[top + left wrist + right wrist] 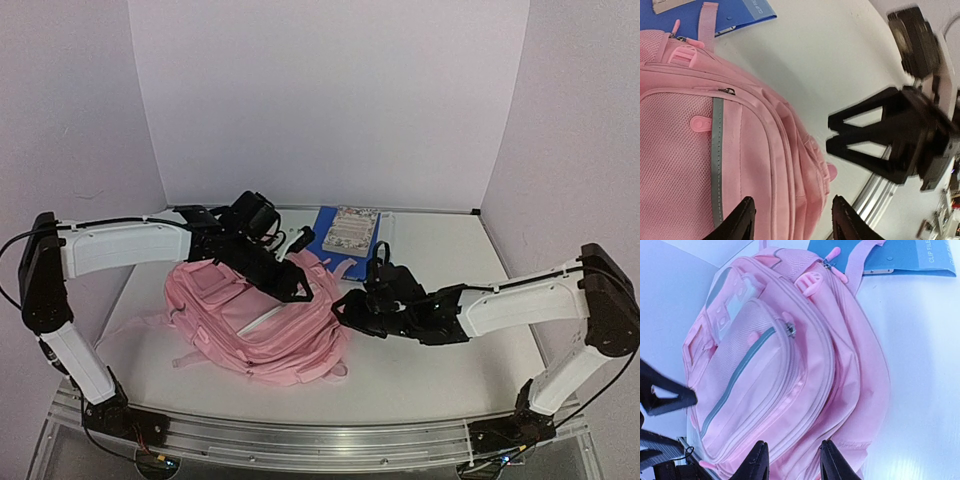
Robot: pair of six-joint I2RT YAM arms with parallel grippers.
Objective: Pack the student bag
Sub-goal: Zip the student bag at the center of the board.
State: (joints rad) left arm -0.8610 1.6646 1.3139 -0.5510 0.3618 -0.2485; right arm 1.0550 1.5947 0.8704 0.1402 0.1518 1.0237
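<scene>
top external: high, from near side, facing forward | wrists: close, looking down | shared: student bag (255, 325)

The student bag (255, 325) is laid on the left part of the counter (430, 370). Just behind it, toward the right, a folder (322, 228) is laid flat, and a book (350, 230) is set on it. The left gripper (300, 288) is held over the bag's far side; the right gripper (345, 308) is placed at its right edge.
</scene>
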